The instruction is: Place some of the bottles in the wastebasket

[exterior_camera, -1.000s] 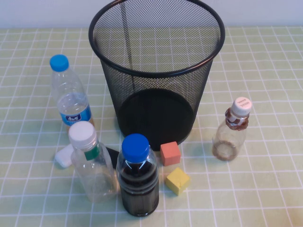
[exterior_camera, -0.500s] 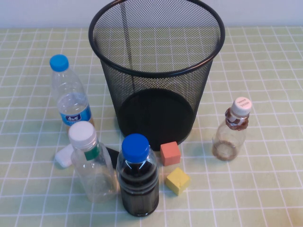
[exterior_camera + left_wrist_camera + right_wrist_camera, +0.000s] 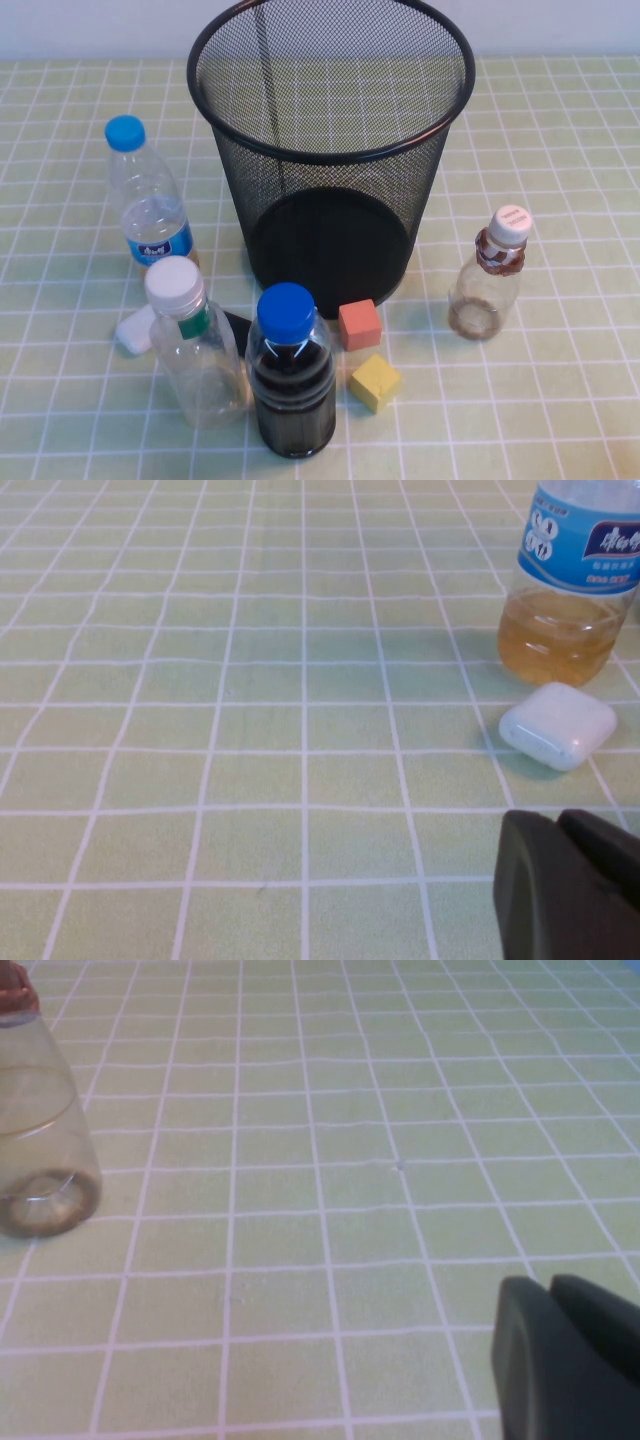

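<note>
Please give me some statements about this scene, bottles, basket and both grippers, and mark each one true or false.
1. The wastebasket already holds a bottle. False: only its bare base shows inside.
2. The small brown-wrapped bottle stands upright to the right of the wastebasket. True.
3. The left gripper holds the green-banded bottle. False: it is shut on nothing, low over the tablecloth near a white case.
4. The right gripper is shut and empty, away from the brown-wrapped bottle. True.
5. The red cube sits on the yellow cube. False: they lie side by side.
</note>
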Motion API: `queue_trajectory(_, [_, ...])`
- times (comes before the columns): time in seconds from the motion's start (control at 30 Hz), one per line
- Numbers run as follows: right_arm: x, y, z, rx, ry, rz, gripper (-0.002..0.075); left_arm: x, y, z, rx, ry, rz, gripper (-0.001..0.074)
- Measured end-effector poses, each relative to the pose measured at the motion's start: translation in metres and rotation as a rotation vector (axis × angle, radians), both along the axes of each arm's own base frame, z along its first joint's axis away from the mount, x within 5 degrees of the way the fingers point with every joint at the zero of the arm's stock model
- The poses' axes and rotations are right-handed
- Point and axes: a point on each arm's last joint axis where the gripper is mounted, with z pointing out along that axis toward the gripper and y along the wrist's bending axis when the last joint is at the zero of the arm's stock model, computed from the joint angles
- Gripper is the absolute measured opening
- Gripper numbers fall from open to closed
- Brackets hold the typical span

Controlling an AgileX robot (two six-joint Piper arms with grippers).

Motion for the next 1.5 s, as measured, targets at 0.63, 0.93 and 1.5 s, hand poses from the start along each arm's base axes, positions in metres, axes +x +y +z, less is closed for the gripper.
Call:
queue_trajectory(0.63, [0.003,0.001,0.014,0.006,-0.167,0.015,-0.0010,0.001,0.001,0.002,0.001,-0.019,0.011,-0.0005])
queue_trajectory(0.93, [0.004,0.003,0.031,-0.007,-0.355,0.033,-0.0010,0.003,0.002,0.015,-0.100,-0.166,0.042,-0.0004])
queue_trajectory(1.5, [-0.024,0.011,0.096,0.009,-1.077,0.138,-0.0010,0.003,0.002,0.017,-0.096,-0.194,0.044,-0.0005])
